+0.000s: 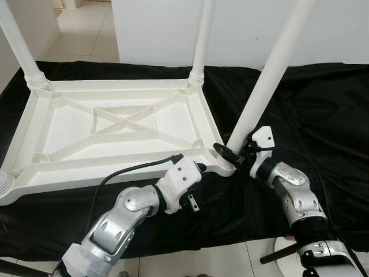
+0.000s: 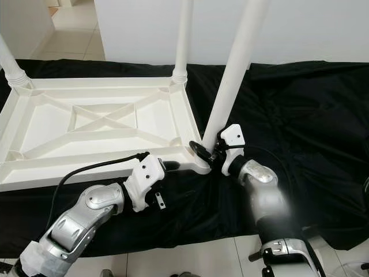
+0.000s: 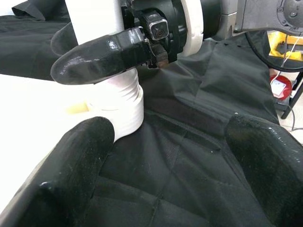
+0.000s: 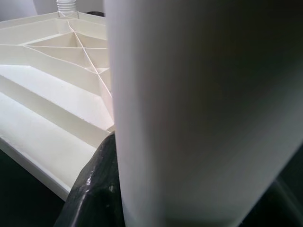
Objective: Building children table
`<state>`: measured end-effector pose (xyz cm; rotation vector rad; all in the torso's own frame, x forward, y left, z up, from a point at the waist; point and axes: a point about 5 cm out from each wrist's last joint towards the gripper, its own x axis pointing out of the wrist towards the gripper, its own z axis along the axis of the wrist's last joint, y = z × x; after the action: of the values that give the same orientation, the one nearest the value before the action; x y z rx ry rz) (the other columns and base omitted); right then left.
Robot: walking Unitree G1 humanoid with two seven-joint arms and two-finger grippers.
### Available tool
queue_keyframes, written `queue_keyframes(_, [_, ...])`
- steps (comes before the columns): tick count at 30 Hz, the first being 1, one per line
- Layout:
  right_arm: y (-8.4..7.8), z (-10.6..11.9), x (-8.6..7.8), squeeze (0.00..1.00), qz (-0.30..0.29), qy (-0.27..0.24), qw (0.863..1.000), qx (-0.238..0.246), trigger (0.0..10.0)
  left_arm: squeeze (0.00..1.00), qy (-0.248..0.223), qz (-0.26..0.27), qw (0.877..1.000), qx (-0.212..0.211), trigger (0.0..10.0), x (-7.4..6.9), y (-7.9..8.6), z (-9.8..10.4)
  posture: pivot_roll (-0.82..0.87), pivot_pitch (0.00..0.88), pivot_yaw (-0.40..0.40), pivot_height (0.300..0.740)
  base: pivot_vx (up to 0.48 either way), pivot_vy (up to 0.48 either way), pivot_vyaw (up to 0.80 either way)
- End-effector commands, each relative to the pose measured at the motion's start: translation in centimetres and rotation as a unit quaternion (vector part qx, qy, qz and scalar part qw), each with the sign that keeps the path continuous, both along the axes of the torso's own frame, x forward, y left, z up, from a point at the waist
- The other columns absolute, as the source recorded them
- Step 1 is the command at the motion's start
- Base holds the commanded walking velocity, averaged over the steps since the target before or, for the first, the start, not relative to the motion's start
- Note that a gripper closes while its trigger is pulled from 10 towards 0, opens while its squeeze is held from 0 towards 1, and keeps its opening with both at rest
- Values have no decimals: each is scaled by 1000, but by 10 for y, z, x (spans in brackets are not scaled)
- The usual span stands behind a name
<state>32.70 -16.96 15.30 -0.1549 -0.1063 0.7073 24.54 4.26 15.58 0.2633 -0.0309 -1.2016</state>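
the white plastic table top [image 1: 115, 124] is lying upside down on a black cloth [image 1: 311, 109] spread over a table, ribbed underside facing up with an x-shaped brace in the middle. two legs already stand up out of the far corners, the far-left leg [image 1: 17, 43] and the far-right leg [image 1: 202, 40], each rising out of a ringed collar. another ringed collar [image 1: 4, 183] shows at the near-left corner.

the action is at the near-right corner. the right gripper [image 1: 230, 151] is clamped round the bottom of a third leg [image 1: 271, 69], which stands upright. its foot sits right at the corner socket [image 3: 120, 101], touching it as far as i can tell. in the right wrist view that leg is right up against the lens with one black finger [image 4: 97, 189] pressed on its side, so it's holding the leg for sure.

the left gripper [image 3: 156, 156] is just beside that same corner on the near side, low over the cloth, fingers spread wide with nothing between them. one of its fingers [image 3: 71, 175] sits near the table edge, and from its wrist view you can see the right gripper's finger [image 3: 102, 54] wrapped on the leg just above the socket.

the left arm [image 1: 124, 216] comes in from the bottom left, the right arm [image 1: 297, 202] from the bottom right.
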Motion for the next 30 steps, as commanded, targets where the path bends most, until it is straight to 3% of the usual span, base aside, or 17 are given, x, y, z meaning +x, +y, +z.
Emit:
queue_keyframes(1, [-4,-11,-2,0,-10,21,1000,-3,10000,0,3,14,1000,6,10000,0,0,-4,-25,81,-94,740,0,0,0])
queue_keyframes(5, [-4,-10,-2,0,-24,17,1000,9,10000,0,25,23,999,10,10000,3,1,-6,-29,80,-89,740,0,0,0])
queue_keyframes(11, [-4,-12,-2,0,-93,5,995,23,10000,0,30,53,998,10,10000,13,2,-4,-35,77,-75,740,0,0,0])
queue_keyframes(16, [9,-16,-10,0,-125,20,989,71,10000,0,-6,98,995,13,10000,24,3,-2,-44,73,-58,740,0,0,0])
queue_keyframes(19, [11,-17,-12,0,-132,20,988,73,10000,0,-8,105,994,13,10000,26,2,-2,-43,74,-58,740,0,0,0])
queue_keyframes(23, [12,-18,-19,0,-226,20,968,104,10000,0,-20,120,993,9,10000,31,5,1,-47,79,-55,740,0,0,0])
queue_keyframes(25, [12,-18,-19,0,-235,21,966,105,10000,0,-20,120,993,9,10000,32,5,2,-47,79,-55,740,0,0,0])
queue_keyframes(28, [14,-18,-26,0,-296,30,946,127,10000,0,-70,112,991,2,10000,31,5,6,-50,84,-53,740,0,0,0])
queue_keyframes(30, [25,-22,-32,0,-333,43,931,145,10000,0,-53,112,992,1,10000,31,5,4,-50,87,-56,740,0,0,0])
